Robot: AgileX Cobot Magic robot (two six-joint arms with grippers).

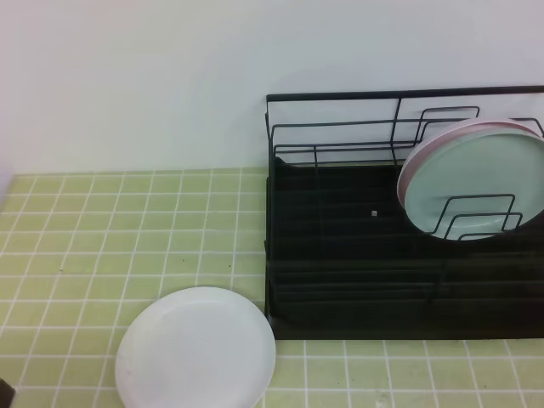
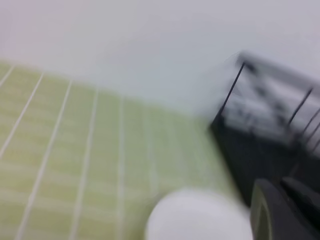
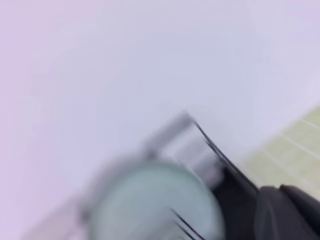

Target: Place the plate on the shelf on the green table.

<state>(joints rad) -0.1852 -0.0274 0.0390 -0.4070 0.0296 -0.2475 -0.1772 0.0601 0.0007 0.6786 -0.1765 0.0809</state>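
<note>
The left hand (image 2: 280,210) shows only as a dark blurred shape at the lower right corner of its wrist view, and its fingers are together with nothing between them. The right hand (image 3: 287,212) is also a dark shape in the corner of its own view, fingers together and holding nothing. Only the tip of one hand appears in the high view, at the lower left corner, so both are well apart from the work.

The plate (image 1: 196,349) lies flat on the green worktop (image 1: 102,229), at the front, with its right edge just beside the front left corner of the shelf (image 1: 340,255). It is plain white, round and matte, with a low raised rim.

I judge that the step in hand is the first approach. The left hand is on the nearer side, so it should open and come down to the outer rim, away from the shelf. A flat plate gives little to hold, so one finger must slide under the rim. A mint-green plate and a pink one behind it stand at the right of the shelf; the dividers at the left look free.
</note>
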